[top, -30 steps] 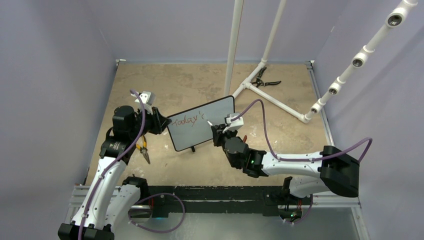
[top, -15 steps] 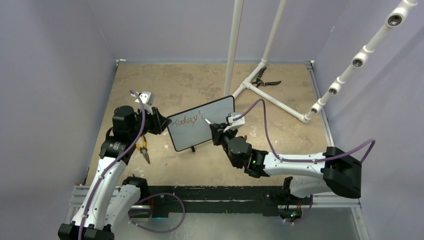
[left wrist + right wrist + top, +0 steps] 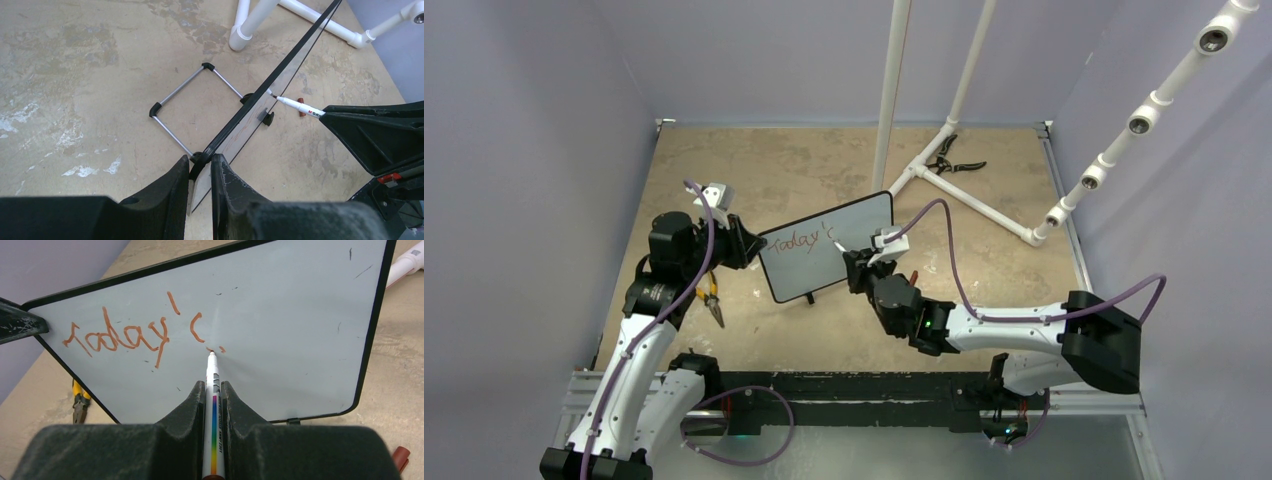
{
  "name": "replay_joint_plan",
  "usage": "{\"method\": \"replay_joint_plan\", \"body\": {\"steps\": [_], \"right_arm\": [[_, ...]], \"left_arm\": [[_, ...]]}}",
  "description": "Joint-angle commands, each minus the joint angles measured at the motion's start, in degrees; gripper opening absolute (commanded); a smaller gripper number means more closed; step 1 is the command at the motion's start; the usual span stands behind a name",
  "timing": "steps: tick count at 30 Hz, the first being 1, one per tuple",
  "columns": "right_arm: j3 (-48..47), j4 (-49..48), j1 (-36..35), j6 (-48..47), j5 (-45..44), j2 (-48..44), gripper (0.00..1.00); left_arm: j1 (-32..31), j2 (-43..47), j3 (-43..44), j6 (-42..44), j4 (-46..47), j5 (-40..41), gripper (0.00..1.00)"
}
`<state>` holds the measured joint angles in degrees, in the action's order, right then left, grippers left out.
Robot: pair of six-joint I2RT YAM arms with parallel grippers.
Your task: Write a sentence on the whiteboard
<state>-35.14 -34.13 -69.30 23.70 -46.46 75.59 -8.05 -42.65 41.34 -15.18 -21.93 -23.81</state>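
Note:
The whiteboard (image 3: 849,232) stands tilted on the table, white with a thin black frame; it also shows in the right wrist view (image 3: 280,315) and edge-on in the left wrist view (image 3: 280,75). Red writing (image 3: 120,337) on it reads "Today'" with a part-formed letter (image 3: 196,326) after it. My left gripper (image 3: 200,162) is shut on the board's left corner. My right gripper (image 3: 213,387) is shut on a white marker (image 3: 213,405) with a rainbow stripe. Its red tip (image 3: 211,352) touches the board just below the last stroke.
Yellow-handled pliers (image 3: 712,293) lie on the table below the left gripper. A white PVC pipe frame (image 3: 964,190) stands at the back right with black pliers (image 3: 952,160) beside it. A red marker cap (image 3: 913,278) lies near the right gripper. The board's wire stand (image 3: 192,97) rests behind it.
The right gripper with the marker has shifted slightly on the board near the last stroke. The left arm and the board have stayed put.

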Motion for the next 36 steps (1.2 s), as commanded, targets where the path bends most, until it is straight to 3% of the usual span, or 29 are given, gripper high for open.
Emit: {"method": "replay_joint_plan", "body": {"steps": [1, 12, 36], "right_arm": [[-2.01, 1.56, 0.22, 2.13, -3.35, -0.35, 0.00], [-1.84, 4.03, 0.22, 3.59, -4.29, -0.35, 0.00], [-2.63, -3.45, 0.22, -2.43, 3.09, 1.97, 0.00]], "left_arm": [[0.17, 0.91, -0.36, 0.75, 2.80, 0.87, 0.12], [0.15, 0.99, -0.34, 0.76, 2.86, 0.74, 0.12], [0.20, 1.22, -0.39, 0.74, 2.96, 0.52, 0.12]]}}
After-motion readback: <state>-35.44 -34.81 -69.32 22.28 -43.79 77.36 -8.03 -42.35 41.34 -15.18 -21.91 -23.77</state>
